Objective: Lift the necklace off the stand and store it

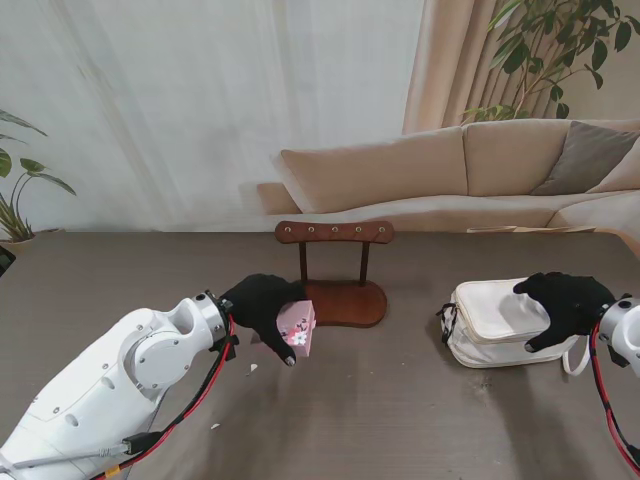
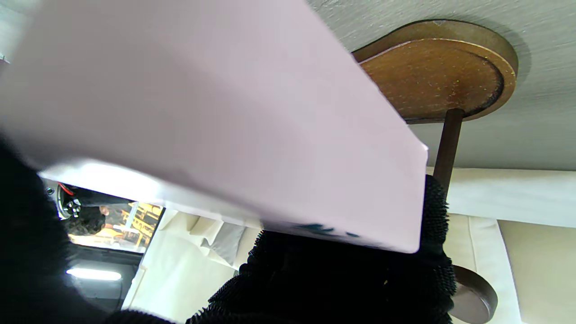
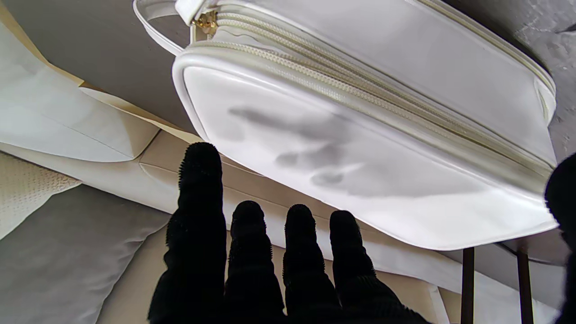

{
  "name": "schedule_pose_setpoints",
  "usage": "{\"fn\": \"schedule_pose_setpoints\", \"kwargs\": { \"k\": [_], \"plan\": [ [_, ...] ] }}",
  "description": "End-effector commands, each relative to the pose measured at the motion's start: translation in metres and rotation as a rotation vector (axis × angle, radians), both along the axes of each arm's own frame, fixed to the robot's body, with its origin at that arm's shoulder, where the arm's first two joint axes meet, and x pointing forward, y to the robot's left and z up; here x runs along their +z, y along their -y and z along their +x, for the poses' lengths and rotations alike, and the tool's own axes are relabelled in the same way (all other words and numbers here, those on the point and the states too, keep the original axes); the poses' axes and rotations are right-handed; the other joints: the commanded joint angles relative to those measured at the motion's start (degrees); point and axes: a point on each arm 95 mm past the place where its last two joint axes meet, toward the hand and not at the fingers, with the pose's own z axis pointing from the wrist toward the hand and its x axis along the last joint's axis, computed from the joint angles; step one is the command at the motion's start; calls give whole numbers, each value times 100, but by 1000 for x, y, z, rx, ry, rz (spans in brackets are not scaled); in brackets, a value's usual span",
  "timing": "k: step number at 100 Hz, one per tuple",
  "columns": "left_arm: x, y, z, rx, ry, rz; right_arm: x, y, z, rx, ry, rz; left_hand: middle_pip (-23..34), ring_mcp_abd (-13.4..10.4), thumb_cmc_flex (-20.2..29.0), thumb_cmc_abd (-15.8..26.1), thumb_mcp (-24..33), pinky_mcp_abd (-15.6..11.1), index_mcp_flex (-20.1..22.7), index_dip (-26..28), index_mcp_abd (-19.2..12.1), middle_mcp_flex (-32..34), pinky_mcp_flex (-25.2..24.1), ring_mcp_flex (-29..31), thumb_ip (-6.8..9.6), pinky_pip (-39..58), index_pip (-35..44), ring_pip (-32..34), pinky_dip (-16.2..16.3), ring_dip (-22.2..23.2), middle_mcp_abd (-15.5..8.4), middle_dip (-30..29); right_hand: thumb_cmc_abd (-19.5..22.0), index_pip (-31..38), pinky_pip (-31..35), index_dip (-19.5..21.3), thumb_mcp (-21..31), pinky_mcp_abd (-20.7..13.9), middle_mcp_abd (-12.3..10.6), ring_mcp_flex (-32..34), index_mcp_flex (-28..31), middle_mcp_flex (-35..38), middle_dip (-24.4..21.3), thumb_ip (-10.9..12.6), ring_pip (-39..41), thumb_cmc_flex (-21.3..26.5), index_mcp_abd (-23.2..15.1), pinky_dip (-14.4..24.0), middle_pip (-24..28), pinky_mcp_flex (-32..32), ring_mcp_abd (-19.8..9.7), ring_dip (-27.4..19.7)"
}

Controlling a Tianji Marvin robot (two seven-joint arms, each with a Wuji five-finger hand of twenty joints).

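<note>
Left hand is gripping a small pink floral box just left of center, right by the wooden jewelry stand. Can't spot any necklace — stand's pegs look bare. Right hand hovers over the white zip bag at right, fingers spread, holding nothing.

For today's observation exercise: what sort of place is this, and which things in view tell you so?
Probably a living room, or a set dressed as one: a beige sofa with a grey cushion, sheer curtains, and leafy houseplants behind the table.
</note>
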Motion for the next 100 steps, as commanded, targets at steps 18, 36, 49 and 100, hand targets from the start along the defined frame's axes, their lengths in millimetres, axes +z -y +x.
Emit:
{"fn": "schedule_pose_setpoints", "kwargs": {
  "k": [18, 36, 49, 100],
  "plan": [
    [1, 2, 0, -7, -14, 11, -13, 0, 8, 0, -3, -70, 645, -202, 3039, 969, 2779, -376, 366, 594, -1123, 592, 200, 523, 158, 309, 3827, 1139, 167, 319, -856, 285, -226, 30, -168, -184, 58, -34, 249, -305, -289, -329, -33, -197, 101, -243, 432, -95, 186, -3631, 73, -72],
    [1, 3, 0, -8, -18, 14, -25, 3, 16, -3, -9, -102, 642, -195, 3037, 968, 2778, -383, 363, 595, -1122, 587, 199, 522, 157, 307, 3825, 1139, 167, 319, -861, 284, -231, 3, -117, -274, 69, 11, 257, -322, -277, -362, -10, -166, 190, -230, 548, -48, 274, -3620, 90, -59],
    [3, 3, -1, -8, -13, 16, -35, 4, 22, 8, -22, -121, 643, -201, 3039, 967, 2779, -386, 363, 595, -1122, 591, 203, 523, 158, 308, 3825, 1139, 167, 319, -862, 284, -303, 238, 57, -266, 260, 67, 238, -232, -266, -292, -8, 240, 320, -75, 495, 33, 341, -3567, 99, -50],
    [3, 1, -3, 4, -24, 25, -70, -4, 36, 97, 37, -105, 640, -194, 3040, 975, 2769, -377, 364, 596, -1121, 591, 202, 528, 157, 308, 3824, 1139, 167, 318, -853, 279, -1088, 1353, 2593, 696, 3024, 159, -611, 1700, 1742, 2126, 245, 332, 1250, 1622, -764, -406, 634, -2751, -285, 337]
  ]
}}
